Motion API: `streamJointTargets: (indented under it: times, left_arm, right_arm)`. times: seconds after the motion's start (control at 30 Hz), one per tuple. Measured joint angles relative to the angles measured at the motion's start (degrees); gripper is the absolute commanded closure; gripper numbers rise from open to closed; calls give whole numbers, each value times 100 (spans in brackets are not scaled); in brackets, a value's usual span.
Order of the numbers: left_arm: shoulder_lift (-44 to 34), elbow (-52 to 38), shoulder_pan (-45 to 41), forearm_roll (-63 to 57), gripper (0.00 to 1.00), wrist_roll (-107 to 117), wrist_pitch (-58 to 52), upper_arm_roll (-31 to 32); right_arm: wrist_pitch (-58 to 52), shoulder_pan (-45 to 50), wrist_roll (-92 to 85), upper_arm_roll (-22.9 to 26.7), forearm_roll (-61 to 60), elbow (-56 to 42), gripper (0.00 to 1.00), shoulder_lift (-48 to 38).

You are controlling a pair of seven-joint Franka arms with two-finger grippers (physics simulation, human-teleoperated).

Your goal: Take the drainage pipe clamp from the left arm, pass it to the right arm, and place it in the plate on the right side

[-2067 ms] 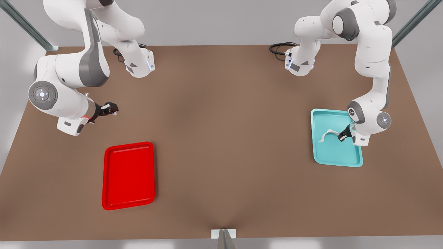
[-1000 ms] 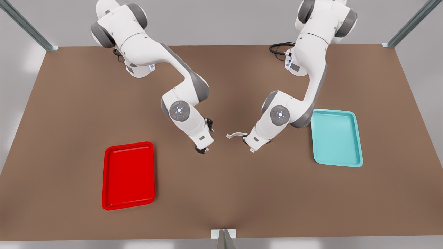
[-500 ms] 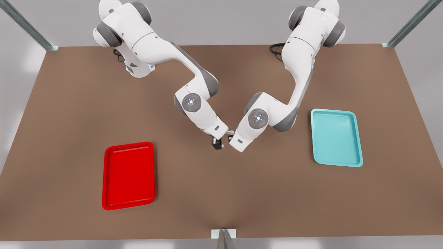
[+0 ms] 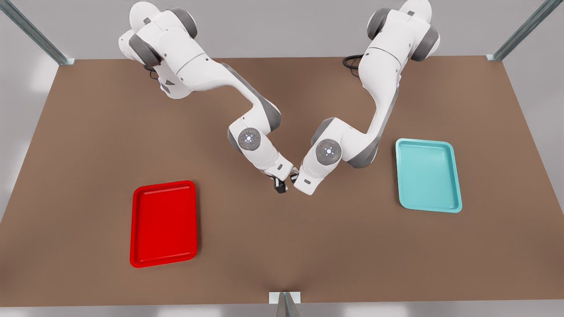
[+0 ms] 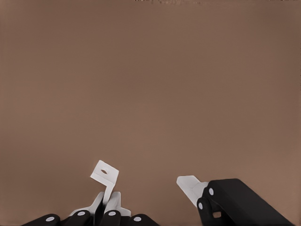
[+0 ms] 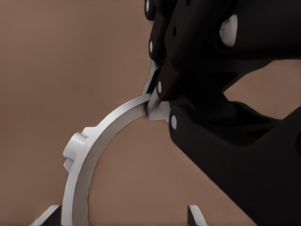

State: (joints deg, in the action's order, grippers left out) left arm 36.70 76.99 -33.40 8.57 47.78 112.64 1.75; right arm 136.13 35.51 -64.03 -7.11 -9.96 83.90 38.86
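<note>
The drainage pipe clamp (image 6: pixel 89 155), a thin white arch, hangs above the table's middle. My left gripper (image 6: pixel 157 101), on the arm at the front view's right, is shut on one end of it. One holed foot (image 5: pixel 104 172) of the clamp sticks out past the left gripper (image 5: pixel 106 207). My right gripper (image 6: pixel 122 216) is open, its fingertips (image 6: pixel 195 214) standing either side of the arch without touching it. In the front view the two grippers meet: right gripper (image 4: pixel 280 185), left gripper (image 4: pixel 294 176). The red plate (image 4: pixel 164 222) lies at the front view's left with nothing in it.
A teal tray (image 4: pixel 427 174) lies on the brown table at the front view's right. Black cables (image 4: pixel 354 61) coil by the far arm base. Both arms' elbows lean in over the table's centre.
The left gripper carried the clamp from over the teal tray to the table's middle. The right arm swung in from the front view's left and now straddles the clamp.
</note>
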Motion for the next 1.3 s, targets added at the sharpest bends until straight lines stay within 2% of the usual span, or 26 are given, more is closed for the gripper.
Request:
streamJointTargets:
  times: [0.03,0.07,0.1,0.13,0.17,0.2,0.33,0.5,0.67,0.73,0.77,0.83,0.9,1.0,1.13,1.3]
  left_arm:
    - [2,-7,0,2,79,34,-2,0]
    - [2,-11,0,4,79,65,-4,0]
    - [3,-13,1,5,79,96,-6,-1]
    - [3,-14,2,6,60,125,-9,-1]
    - [3,-14,5,25,5,145,-1,-1]
    - [3,-16,7,73,0,150,27,-2]
    - [-15,-188,30,213,0,145,-7,-9]
    - [-29,-1072,144,281,0,271,-872,-24]
    - [-47,-1879,1458,-108,0,121,-1980,-44]
    - [-289,-2009,1929,-398,0,-114,-2470,-41]
    - [-515,-1940,2133,-538,0,-243,-2720,-38]
    - [-1544,-543,2414,-751,0,-532,-2895,-15]
    - [-1822,34,2443,-877,0,-799,-3004,60]
    - [-1835,172,2441,-937,0,-1143,-3129,104]
    - [-1687,-275,2335,-963,0,-1525,-3256,130]
    - [-1621,-322,2312,-1070,0,-1895,-3336,123]
  right_arm:
    - [41,-4,-25,0,0,-1,55,20]
    - [76,-6,-49,0,-3,-2,74,31]
    - [105,-8,-73,0,-6,-2,79,36]
    - [128,-17,-95,0,-7,-2,79,40]
    - [147,-26,-116,0,-8,-2,79,44]
    - [162,-36,-137,0,-8,-2,79,47]
    - [189,-81,-211,5,-16,-2,79,37]
    - [187,-129,-297,25,-3,-10,79,32]
    - [179,-210,-361,36,-10,26,79,37]
    - [100,-458,-383,48,-1,51,79,11]
    - [21,-650,-398,54,10,56,79,-8]
    - [-175,-1140,-459,63,38,59,79,-62]
    - [-452,-1728,-537,68,199,58,79,-164]
    - [-1020,-2632,-681,84,575,56,79,-372]
    - [-1584,-3738,-937,181,1016,67,79,-187]
    - [-1875,-3993,-1221,207,1215,334,79,19]
